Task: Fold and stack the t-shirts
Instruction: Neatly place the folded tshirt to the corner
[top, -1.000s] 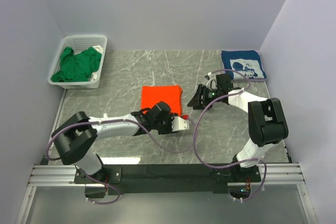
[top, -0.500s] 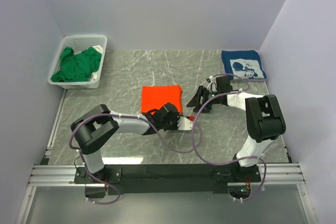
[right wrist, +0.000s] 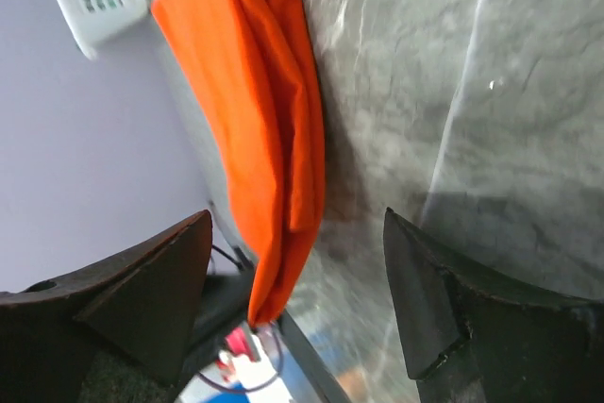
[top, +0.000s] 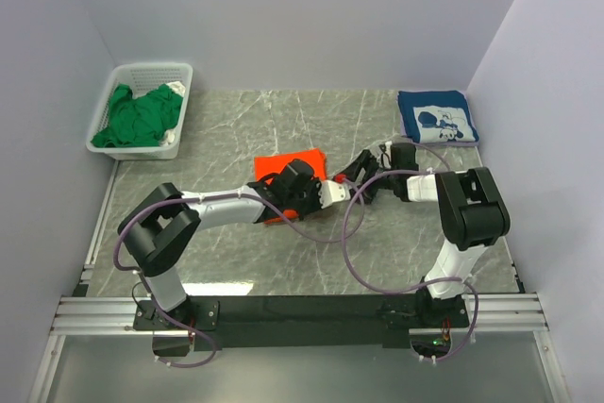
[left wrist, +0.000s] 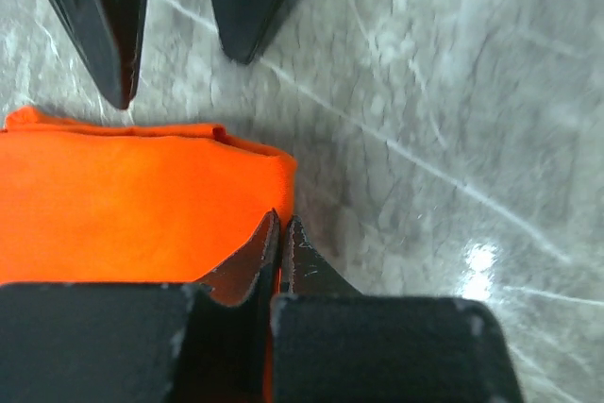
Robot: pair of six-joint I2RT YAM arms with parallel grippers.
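On the grey marble table (top: 236, 252): an orange shirt (top: 281, 167), folded into a flat block, layered edges showing along one side. Partly covered in the top view by the left arm, laid across its near half.

Pinched at the orange shirt's right-hand corner by the left gripper (left wrist: 281, 226). Jaws pressed tight together, a thin sliver of orange cloth caught between the fingertips. Cloth around the pinch smooth, with a small fold standing up along the far edge.

Just right of the orange shirt, low over the marble: the right gripper (right wrist: 293, 224). Jaws spread wide, nothing between them but bare stone and the shirt's edge farther ahead. Seen from the left wrist as two dark fingers (left wrist: 104, 35) pointing down at the shirt's far edge, tips very close to the cloth; touching or not, impossible to tell. From the right wrist, the orange cloth bunched in long soft creases.

Well to the right of the orange shirt and farther back: a navy shirt (top: 434, 116), folded square, white print facing up.

Far to the left of the orange shirt and farther back: a white basket (top: 151, 71) against the wall, with a green shirt (top: 142, 115) crumpled inside.
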